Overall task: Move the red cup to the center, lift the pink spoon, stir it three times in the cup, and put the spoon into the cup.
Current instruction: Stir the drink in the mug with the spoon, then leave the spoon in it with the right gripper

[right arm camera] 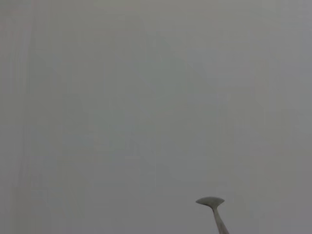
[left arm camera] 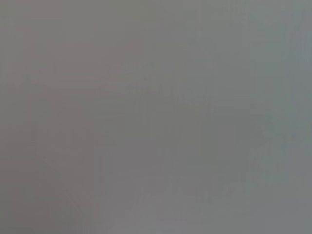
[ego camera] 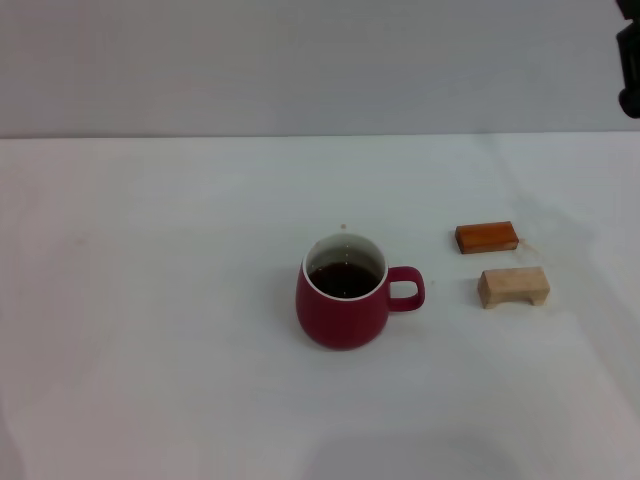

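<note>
The red cup [ego camera: 343,302] is seen upright near the middle of the white table [ego camera: 150,300], with its loop handle turned toward the robot's right and dark liquid inside. To its right, well apart from it, an orange block [ego camera: 487,237] is set just behind a tan block [ego camera: 513,286]. A dark part of the right arm [ego camera: 628,60] is visible at the upper right edge of the head view, and whether its pincer is clenched cannot be told. In the right wrist view the pink spoon [right arm camera: 212,207] is shown only by its silver bowl and neck against a plain grey backdrop. Nothing of the left pincer is shown.
</note>
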### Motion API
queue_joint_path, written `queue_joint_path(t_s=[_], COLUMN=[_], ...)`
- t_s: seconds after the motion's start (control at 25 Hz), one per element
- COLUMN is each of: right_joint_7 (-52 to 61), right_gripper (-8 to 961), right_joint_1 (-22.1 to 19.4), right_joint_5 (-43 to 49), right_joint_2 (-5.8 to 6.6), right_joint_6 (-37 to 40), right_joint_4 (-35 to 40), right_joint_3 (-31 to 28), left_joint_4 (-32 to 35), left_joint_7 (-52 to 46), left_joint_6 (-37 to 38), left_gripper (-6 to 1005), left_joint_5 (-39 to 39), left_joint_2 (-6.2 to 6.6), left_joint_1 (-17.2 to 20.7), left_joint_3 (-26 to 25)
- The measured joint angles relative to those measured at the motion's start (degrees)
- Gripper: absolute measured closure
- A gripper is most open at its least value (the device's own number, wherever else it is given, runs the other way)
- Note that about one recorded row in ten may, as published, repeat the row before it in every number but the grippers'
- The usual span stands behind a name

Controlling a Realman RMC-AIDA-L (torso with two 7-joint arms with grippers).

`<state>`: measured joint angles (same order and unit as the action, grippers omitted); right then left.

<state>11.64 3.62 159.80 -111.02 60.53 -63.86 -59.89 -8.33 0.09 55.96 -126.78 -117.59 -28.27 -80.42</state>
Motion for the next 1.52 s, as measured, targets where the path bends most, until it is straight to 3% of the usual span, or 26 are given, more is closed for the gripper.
queue_joint_path(t_s=[0.36, 0.68, 0.8, 0.84, 0.96, 1.16, 1.32, 1.44, 1.48, 1.52], right_joint_7=[3.9, 4.2, 4.3, 4.3, 3.9, 1.8, -3.4, -10.8, -10.8, -12.3], right_gripper=[809, 810, 810, 810, 810, 809, 810, 810, 810, 810], right_joint_1=[-4.5, -3.7, -4.8, -5.8, -6.5, -5.3, -4.6, -5.3, -5.3, -5.4], right_joint_5=[7.2, 7.4, 7.4, 7.4, 7.4, 7.4, 7.5, 7.5, 7.5, 7.5], right_joint_2=[-0.15, 2.06, 2.36, 2.06, 1.63, 1.46, 0.07, -3.53, -3.53, -4.34], right_joint_6=[-7.4, -15.4, -22.1, -26.8, -31.7, -47.8, -58.6, -70.1, -70.1, -73.0], right_joint_4=[-6.0, -9.4, -14.0, -17.5, -21.3, -30.1, -35.3, -42.3, -42.3, -43.9], right_joint_3=[-2.5, -1.3, -1.4, -1.7, -1.9, -2.9, -3.8, -5.9, -5.9, -6.4], left_joint_4=[-0.1, -0.4, -0.5, -0.5, -0.5, -0.5, -0.5, -0.5, -0.5, -0.5], left_joint_7=[0.0, 0.0, 0.0, 0.0, 0.0, 0.0, 0.0, 0.0, 0.0, 0.0], left_joint_6=[-0.2, -0.2, -0.1, -0.1, -0.1, 0.1, 0.2, 0.2, 0.3, 0.3], left_gripper=[152, 151, 151, 151, 151, 152, 152, 152, 152, 152], left_joint_5=[-0.4, -0.4, -0.4, -0.4, -0.4, -0.4, -0.4, -0.5, -0.5, -0.5], left_joint_2=[0.0, -0.04, -0.06, -0.07, -0.04, 0.12, 0.25, 0.32, 0.4, 0.4], left_joint_1=[0.8, 0.9, 0.8, 0.7, 0.5, 0.2, 0.1, 0.1, 0.1, 0.1], left_joint_3=[0.0, 0.0, 0.0, 0.0, 0.0, 0.0, 0.0, 0.0, 0.0, 0.0])
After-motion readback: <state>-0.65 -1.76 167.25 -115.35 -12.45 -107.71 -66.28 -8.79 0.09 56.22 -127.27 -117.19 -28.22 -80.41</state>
